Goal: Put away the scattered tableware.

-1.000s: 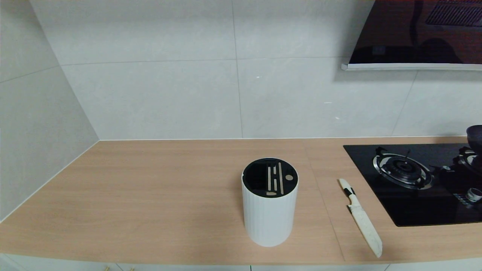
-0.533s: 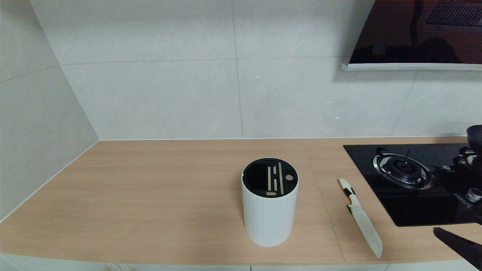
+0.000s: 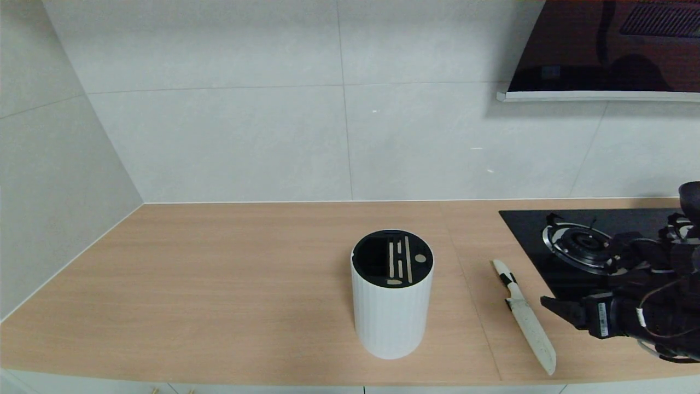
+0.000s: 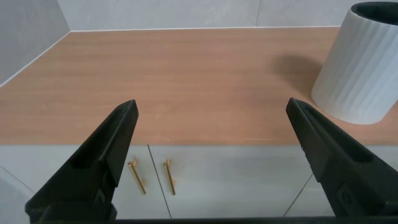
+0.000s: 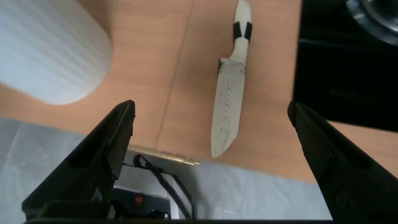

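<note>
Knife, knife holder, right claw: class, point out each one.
knife (image 3: 523,316), head view, on the blade.
knife holder (image 3: 391,320), head view, on its ribbed wall.
right claw (image 5: 210,109), right wrist view, midway between its fingertips.

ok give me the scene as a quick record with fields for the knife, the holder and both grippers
knife: lying flat on the counter between holder and stove, handle toward the wall, not held
holder: white, upright, slotted black top, no knife in it
right gripper: open, near the knife's blade, apart from it
left gripper: open, before the counter's front edge, apart from the holder
task state: knife not yet put away
</note>
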